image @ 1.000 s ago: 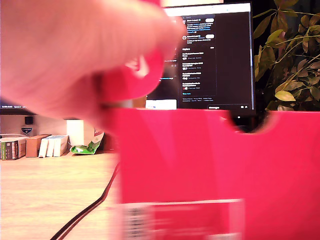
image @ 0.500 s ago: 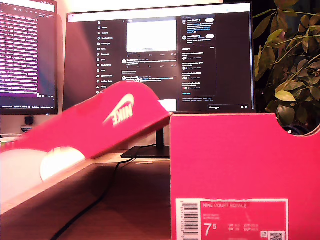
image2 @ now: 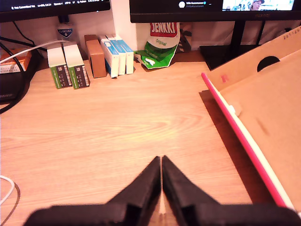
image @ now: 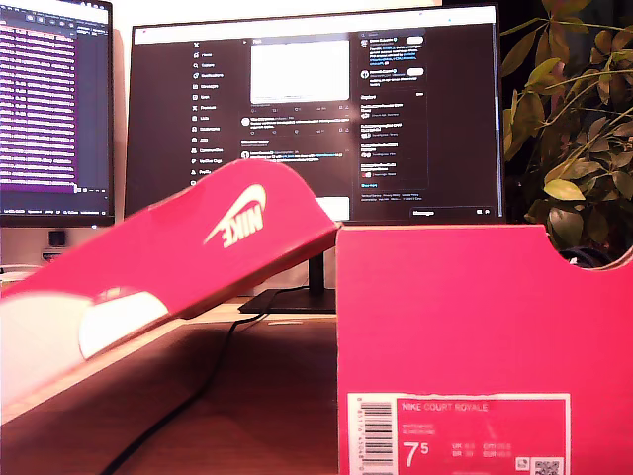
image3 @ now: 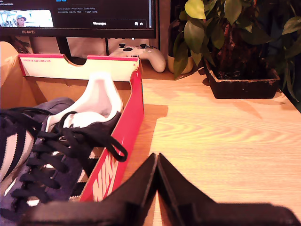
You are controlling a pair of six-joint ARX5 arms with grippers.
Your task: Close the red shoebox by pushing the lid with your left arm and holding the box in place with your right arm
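The red shoebox (image: pixel 475 317) stands at the exterior view's right, its label end facing the camera. Its red lid (image: pixel 198 247) hangs open, tilted down toward the exterior view's left. Neither arm shows in the exterior view. My first gripper (image2: pixel 161 162) is shut and empty over bare wood, apart from the lid's cardboard inside (image2: pixel 263 108). My second gripper (image3: pixel 156 157) is shut and empty, just outside the box's red side wall (image3: pixel 120 141). Dark blue laced sneakers (image3: pixel 51 141) lie in the box.
Two monitors (image: pixel 316 109) and a plant (image: pixel 574 119) stand behind the box. A black cable (image: pixel 188 406) crosses the desk. Small cartons (image2: pixel 89 59) and a green bag (image2: pixel 160 44) line the back. A white controller (image3: pixel 141 52) and a plant pot (image3: pixel 244 77) sit near the second gripper.
One second ago a blurred hand covered the view and the box was in motion. The hand has gone; the box stands still with its lid open.
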